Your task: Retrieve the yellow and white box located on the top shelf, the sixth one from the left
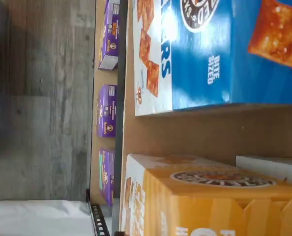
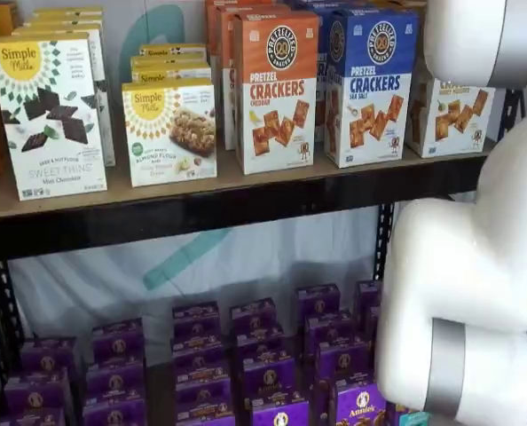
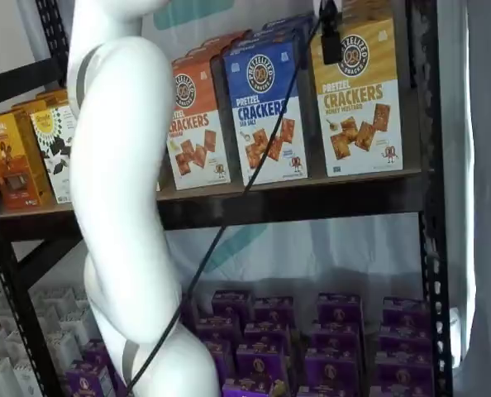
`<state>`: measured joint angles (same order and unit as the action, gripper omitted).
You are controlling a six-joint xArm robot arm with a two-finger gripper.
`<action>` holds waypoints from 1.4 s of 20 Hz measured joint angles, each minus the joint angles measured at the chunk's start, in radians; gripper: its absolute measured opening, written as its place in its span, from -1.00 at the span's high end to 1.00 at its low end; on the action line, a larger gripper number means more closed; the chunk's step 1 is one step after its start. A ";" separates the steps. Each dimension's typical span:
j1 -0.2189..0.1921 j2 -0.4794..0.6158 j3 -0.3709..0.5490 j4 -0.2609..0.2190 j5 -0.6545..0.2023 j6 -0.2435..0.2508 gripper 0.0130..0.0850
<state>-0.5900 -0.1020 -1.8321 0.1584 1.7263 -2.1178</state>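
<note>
The yellow and white box (image 3: pixel 357 99) stands at the right end of the top shelf (image 3: pixel 295 203), just right of a blue carton (image 3: pixel 266 107). In a shelf view the white arm covers its upper part, leaving only its lower front (image 2: pixel 450 115) in sight. The wrist view, turned on its side, shows its yellow top and logo (image 1: pixel 200 201) close by, across a strip of bare shelf board (image 1: pixel 210 132) from the blue carton (image 1: pixel 224 49). My gripper (image 3: pixel 330 37) shows only as a black finger hanging at the box's upper left corner. No gap can be read and nothing is held.
An orange Pretzel Crackers carton (image 2: pixel 277 89) and white Simple Mills boxes (image 2: pixel 51 115) fill the shelf to the left. Purple boxes (image 2: pixel 263 373) crowd the lower level. The white arm (image 3: pixel 121 207) and a black cable (image 3: pixel 254 174) hang before the rack. The black upright (image 3: pixel 423 165) borders the box's right.
</note>
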 joint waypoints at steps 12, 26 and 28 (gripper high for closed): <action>0.015 0.017 -0.028 -0.012 0.024 0.014 -0.78; 0.015 0.004 -0.015 -0.009 0.007 0.014 -0.56; 0.015 0.004 -0.017 -0.009 0.010 0.014 -0.44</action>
<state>-0.5747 -0.0975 -1.8491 0.1497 1.7360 -2.1039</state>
